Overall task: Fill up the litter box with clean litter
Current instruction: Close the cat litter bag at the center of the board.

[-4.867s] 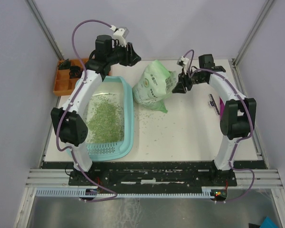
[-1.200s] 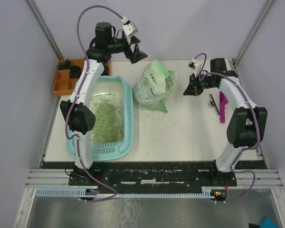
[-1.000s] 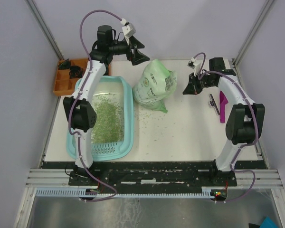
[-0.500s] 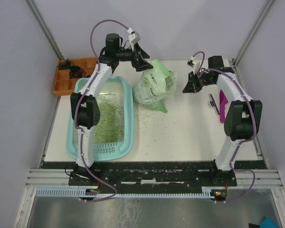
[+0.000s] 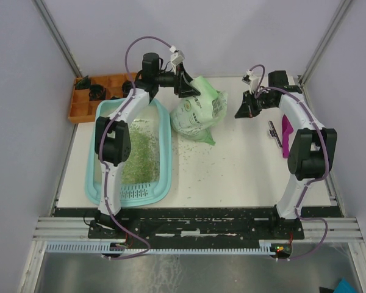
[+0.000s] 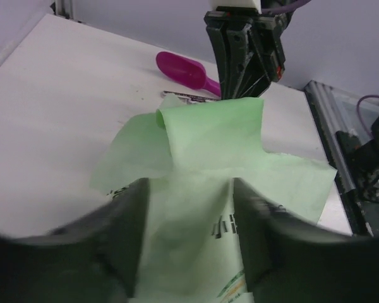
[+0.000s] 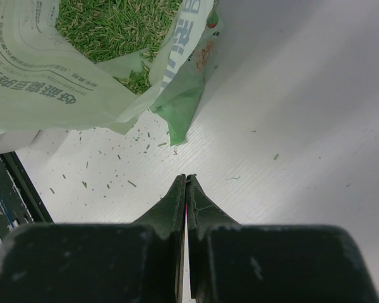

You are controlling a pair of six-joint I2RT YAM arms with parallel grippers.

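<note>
L hand (image 6: 188, 186) open, fingers straddling top flap of green bag (image 6: 208, 145); past it R hand (image 7: 186, 183), shut and empty, tips just short of bag mouth w/ litter (image 7: 107, 22) inside; magenta scoop (image 6: 180, 68) beyond on surface (image 5: 244, 165). Litter box (image 5: 165, 152), litter strewn on its floor, lies left of L hand, toward arm bases.

Left arm reaches far forward, nearly at full stretch, wrist level. I read the left tool (image 6: 187, 189) with fingers spread wide apart. Right arm arches up and forward; right tool (image 7: 186, 183) points leftward and down, fingers pressed together.
</note>
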